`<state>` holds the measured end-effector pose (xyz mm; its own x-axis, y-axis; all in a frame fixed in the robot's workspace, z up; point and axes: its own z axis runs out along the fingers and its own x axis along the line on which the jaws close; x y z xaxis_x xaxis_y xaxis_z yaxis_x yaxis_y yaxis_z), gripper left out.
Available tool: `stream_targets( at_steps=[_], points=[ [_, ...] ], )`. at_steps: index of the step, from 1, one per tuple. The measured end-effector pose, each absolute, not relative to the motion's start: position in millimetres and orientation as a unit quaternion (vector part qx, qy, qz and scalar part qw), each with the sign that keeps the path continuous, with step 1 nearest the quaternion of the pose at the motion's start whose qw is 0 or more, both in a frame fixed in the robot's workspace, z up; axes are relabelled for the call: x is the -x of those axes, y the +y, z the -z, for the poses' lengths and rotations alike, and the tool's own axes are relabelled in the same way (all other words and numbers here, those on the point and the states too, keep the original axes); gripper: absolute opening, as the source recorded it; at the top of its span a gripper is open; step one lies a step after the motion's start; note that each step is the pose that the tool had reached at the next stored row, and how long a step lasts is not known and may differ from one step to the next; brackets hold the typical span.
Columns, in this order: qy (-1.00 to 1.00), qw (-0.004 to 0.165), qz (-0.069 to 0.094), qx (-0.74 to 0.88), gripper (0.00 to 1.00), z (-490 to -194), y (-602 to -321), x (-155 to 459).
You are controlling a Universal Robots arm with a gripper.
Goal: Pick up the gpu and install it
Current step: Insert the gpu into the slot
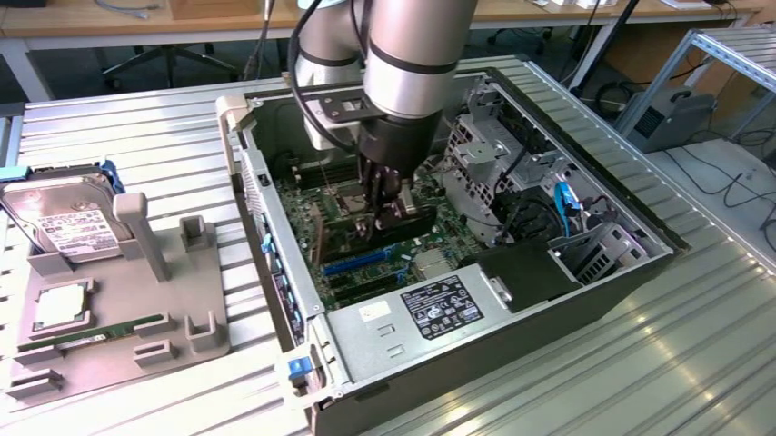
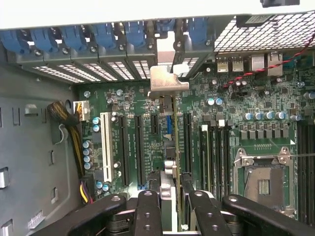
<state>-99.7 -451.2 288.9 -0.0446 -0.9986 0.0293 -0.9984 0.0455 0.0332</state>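
Wrist view first: the gripper (image 2: 171, 206) has its black fingers (image 2: 147, 211) closed tight on the gpu (image 2: 173, 162), which stands on edge between them, right over the motherboard (image 2: 221, 132) slots. The card's silver bracket (image 2: 167, 78) sits up at the case's rear wall, beside the blue slot clips (image 2: 103, 34) (can't tell if it's fully seated). In the exterior view the arm (image 1: 406, 54) reaches down into the open PC case (image 1: 582, 300), gripper (image 1: 388, 213) low over the board near the middle. Outside the case, on the grey holder (image 1: 194, 327) at the table's edge, sit a hard drive (image 1: 67, 227) and a green memory stick (image 1: 104, 331).
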Motion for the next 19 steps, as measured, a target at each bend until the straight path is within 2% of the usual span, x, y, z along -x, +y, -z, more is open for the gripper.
stream_targets(
  at_steps=[6, 15, 19],
  points=[
    [-0.723, 0.028, -0.004, -0.691, 0.27, -285.9, -446.0, 101.6],
    [-0.723, 0.028, -0.005, -0.691, 0.27, -284.5, -445.4, 104.5],
    [-0.723, 0.014, -0.019, -0.69, 0.27, -283.8, -445.4, 104.5]
  ],
)
